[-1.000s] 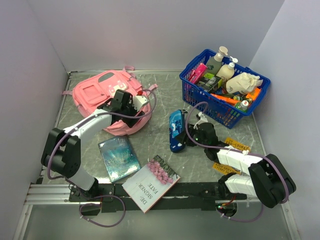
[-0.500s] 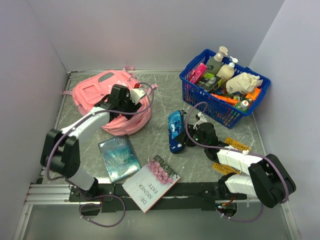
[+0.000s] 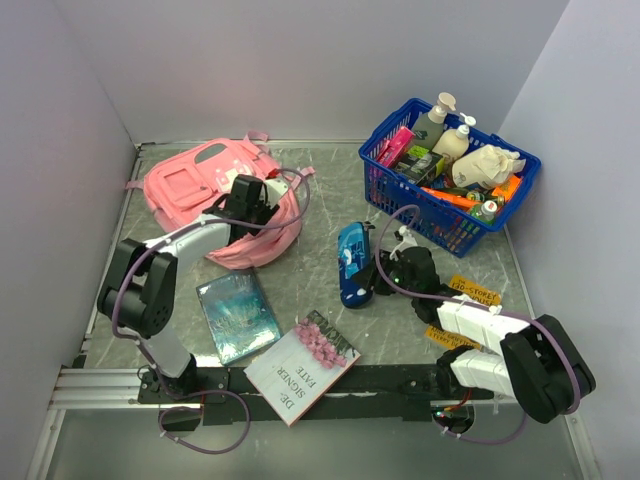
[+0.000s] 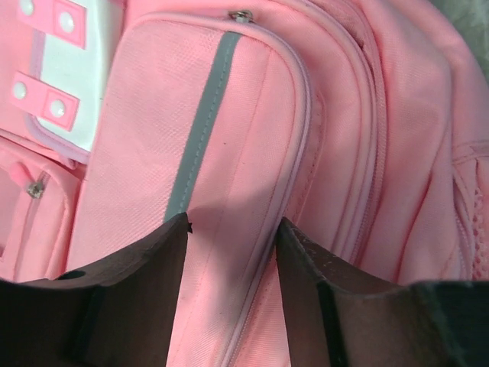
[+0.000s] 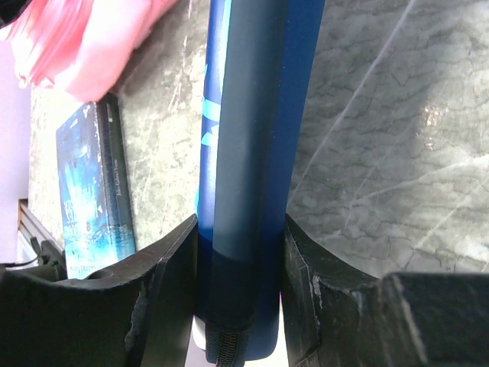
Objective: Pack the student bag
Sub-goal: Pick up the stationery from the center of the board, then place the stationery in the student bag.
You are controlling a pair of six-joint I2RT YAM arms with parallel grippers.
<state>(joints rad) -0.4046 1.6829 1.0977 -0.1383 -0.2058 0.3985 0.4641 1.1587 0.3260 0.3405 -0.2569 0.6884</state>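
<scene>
From above, the student bag [image 3: 215, 195] lies flat on the surface [image 3: 310, 200] directly under the left pincer [image 3: 256, 207]. Its long axis runs from the grey patch on the pincer's far side to the rounded bottom on its near side. From the right pincer [image 3: 368, 272], the bag is off to the left and a little farther out, so the left arm is plainly the nearer one. The right pincer holds a blue zip case [image 3: 352, 262], its length running near to far. A blue basket [image 3: 450, 175] of bottles and packets sits beyond this pincer, to its right. A teal book [image 3: 237, 317] and a white book [image 3: 302, 368] lie nearer than both pincers. The white cover reads "DE SIGNER FATE"; the yellow book under the right arm and the bottle labels are too small to read. In the left wrist view, that pincer's jaws stand part-way open, astride the piped seam of a front pocket beside a grey stripe [image 4: 202, 130]. The cloth between them looks flat, not gathered, so nothing appears gripped yet. In the right wrist view, the jaws are closed against both flat sides of the case, which runs straight out ahead. The teal book and a corner of pink bag are off to its left. No writing shows on the case here.
</scene>
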